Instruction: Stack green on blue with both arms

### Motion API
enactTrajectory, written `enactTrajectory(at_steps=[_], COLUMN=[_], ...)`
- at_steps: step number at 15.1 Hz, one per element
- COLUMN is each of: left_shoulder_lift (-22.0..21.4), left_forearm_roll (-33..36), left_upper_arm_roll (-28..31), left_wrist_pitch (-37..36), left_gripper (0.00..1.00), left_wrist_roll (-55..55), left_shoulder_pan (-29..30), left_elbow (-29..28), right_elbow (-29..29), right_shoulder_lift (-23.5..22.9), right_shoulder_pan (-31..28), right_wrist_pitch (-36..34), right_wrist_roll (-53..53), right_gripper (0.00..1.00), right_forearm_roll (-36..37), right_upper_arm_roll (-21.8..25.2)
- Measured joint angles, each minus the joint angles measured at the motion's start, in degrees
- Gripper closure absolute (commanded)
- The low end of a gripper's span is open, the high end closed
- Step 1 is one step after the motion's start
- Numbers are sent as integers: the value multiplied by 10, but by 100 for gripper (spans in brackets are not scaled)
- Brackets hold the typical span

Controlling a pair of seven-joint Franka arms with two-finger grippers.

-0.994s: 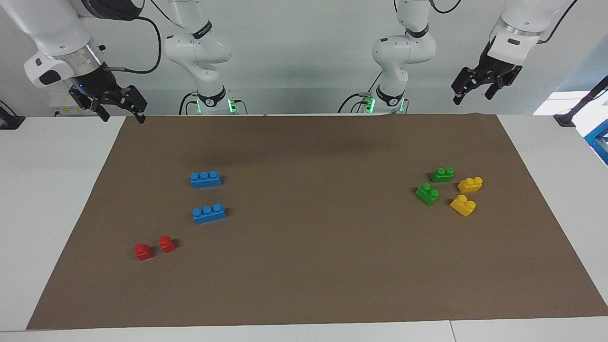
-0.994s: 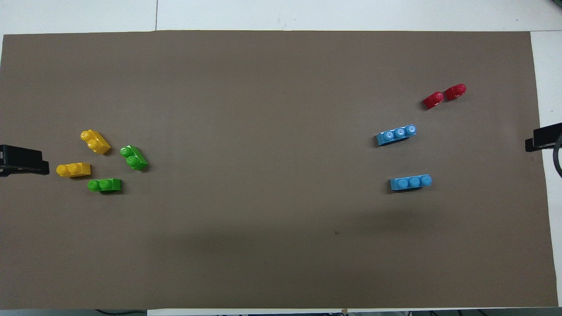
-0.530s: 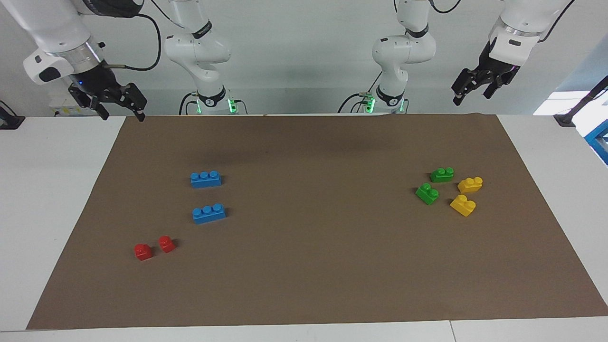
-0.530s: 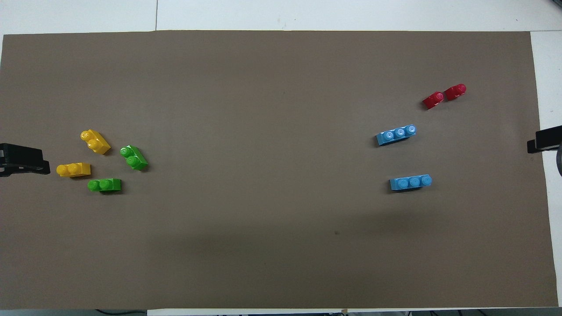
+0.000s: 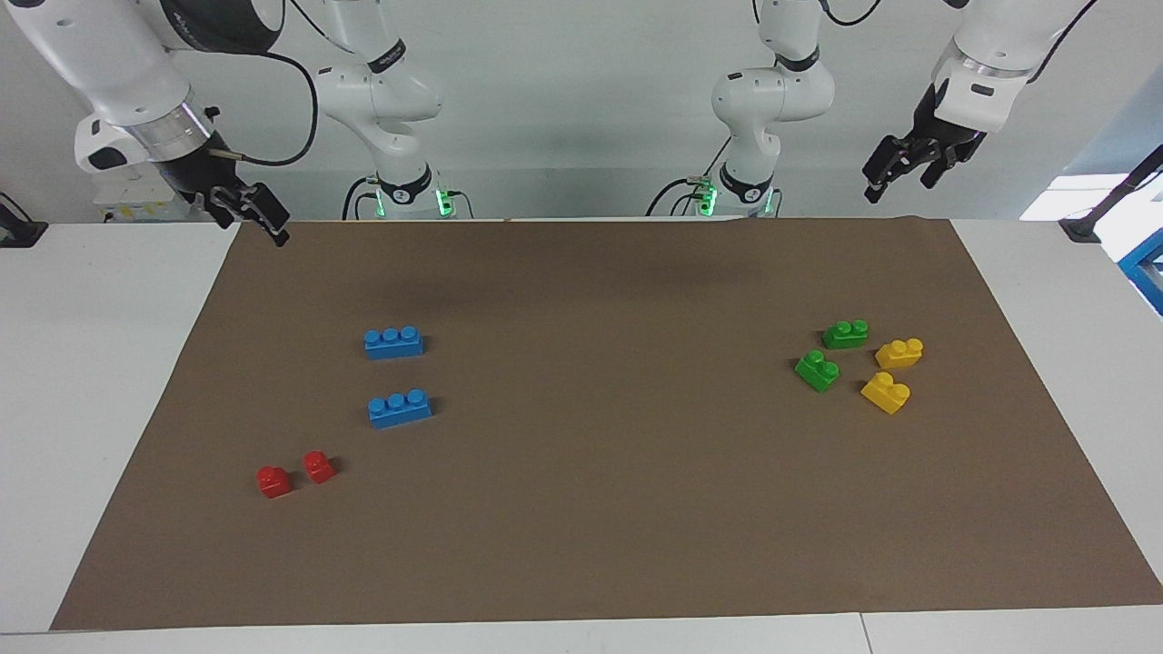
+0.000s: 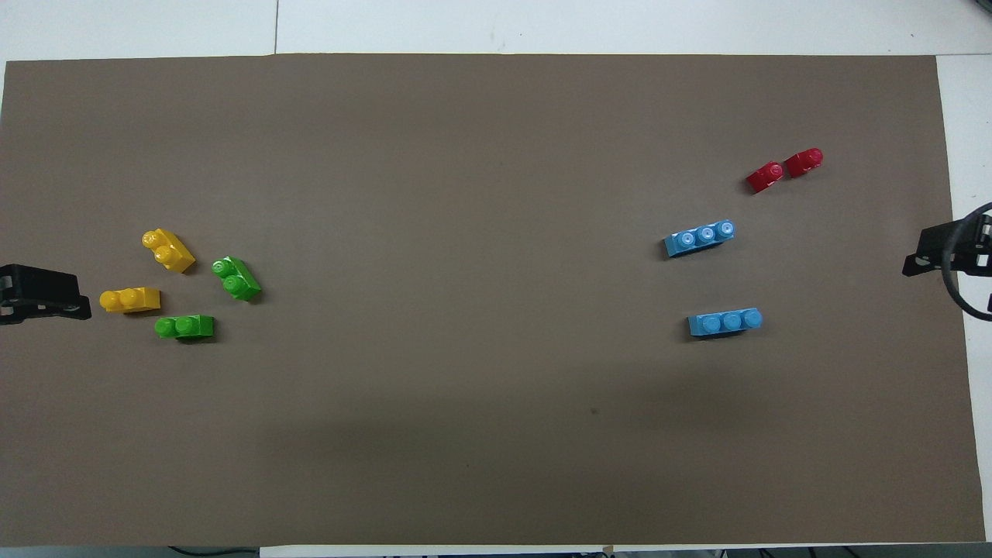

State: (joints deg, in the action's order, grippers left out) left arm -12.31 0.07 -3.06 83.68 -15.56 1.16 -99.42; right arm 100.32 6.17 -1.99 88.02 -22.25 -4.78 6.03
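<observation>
Two green bricks (image 5: 845,333) (image 5: 817,370) lie on the brown mat toward the left arm's end, also seen in the overhead view (image 6: 184,326) (image 6: 236,278). Two long blue bricks (image 5: 393,341) (image 5: 400,409) lie toward the right arm's end, one nearer to the robots than the other (image 6: 725,322) (image 6: 699,238). My left gripper (image 5: 898,182) hangs open and empty, high over the mat's corner by its base (image 6: 43,293). My right gripper (image 5: 268,222) is open and empty, raised over the mat's edge at its own end (image 6: 942,252).
Two yellow bricks (image 5: 899,352) (image 5: 886,392) sit beside the green ones, closer to the table's end. Two small red bricks (image 5: 273,480) (image 5: 319,466) lie farther from the robots than the blue ones. The brown mat (image 5: 591,509) covers most of the white table (image 5: 82,381).
The right gripper has turned about its wrist and shifted inward over the mat's edge. The left gripper has barely moved. No brick has moved.
</observation>
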Motion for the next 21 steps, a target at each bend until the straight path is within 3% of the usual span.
enactTrajectory(at_steps=[7,15,21], left_shoulder_lift=[-28,-50,-35], left_forearm_roll=[0,0,0], left_upper_arm_roll=[-2,-3,-5], left_wrist_pitch=[45,175,300], left_gripper=[0,0,0], left_wrist_roll=[-75,-154,-299], left_shoulder_pan=[0,0,-1], left_elbow=[-69,-210,-276], right_elbow=[50,50,33], right_shoulder_lift=[-22,-122,-186], right_shoulder_pan=[-23,-36,-34], right_wrist_pitch=[28,82,151], right_wrist_roll=[-264,-304,-310], right_gripper=[2,2,1], right_forearm_roll=[-106,-172,-196], right_upper_arm_roll=[1,-1,-3])
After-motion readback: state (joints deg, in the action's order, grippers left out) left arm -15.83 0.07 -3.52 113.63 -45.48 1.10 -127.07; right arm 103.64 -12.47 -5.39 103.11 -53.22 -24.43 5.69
